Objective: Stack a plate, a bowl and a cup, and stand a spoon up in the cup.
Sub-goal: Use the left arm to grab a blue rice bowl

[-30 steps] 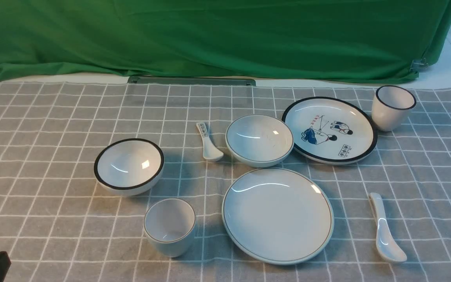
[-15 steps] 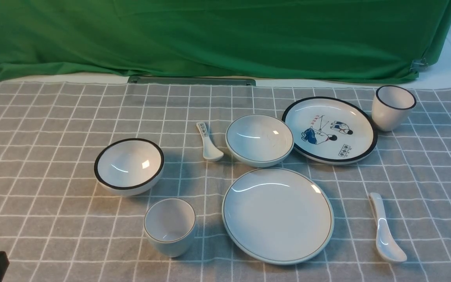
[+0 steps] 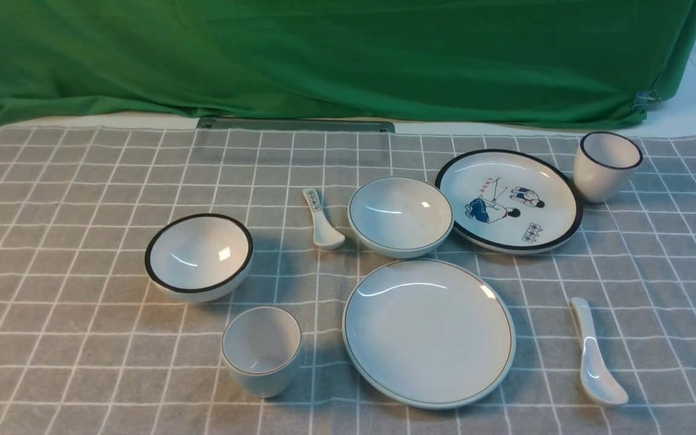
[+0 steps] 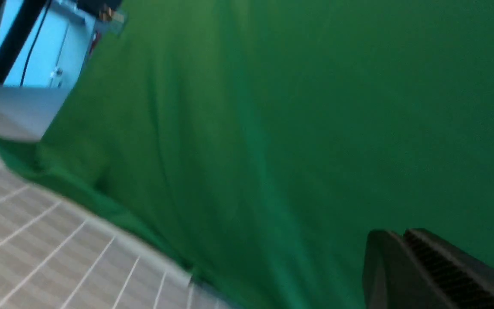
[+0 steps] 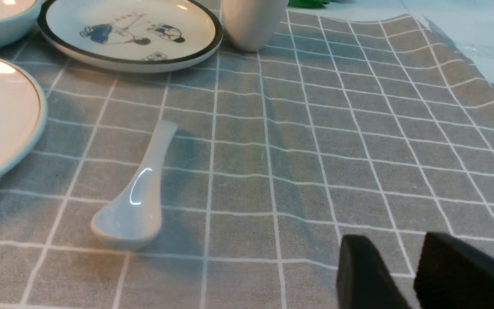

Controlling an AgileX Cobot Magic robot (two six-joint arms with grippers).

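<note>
Front view: nothing stacked yet.
Plate [image 3: 428, 332], bowl [image 3: 400, 215], cup [image 3: 261, 349] and spoon [image 3: 594, 353] sit separately on your surface [image 3: 82, 362]; left jaws clenched, right jaws parted, empty. Grab the black-rimmed bowl [image 3: 199, 257] by mistake and you'll stack the wrong set.

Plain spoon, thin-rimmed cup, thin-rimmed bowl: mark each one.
plain spoon [image 3: 589, 349], front view, on the neck of its handle.
thin-rimmed cup [image 3: 261, 347], front view, on its inner wall.
thin-rimmed bowl [image 3: 400, 216], front view, on its inside bottom.
</note>
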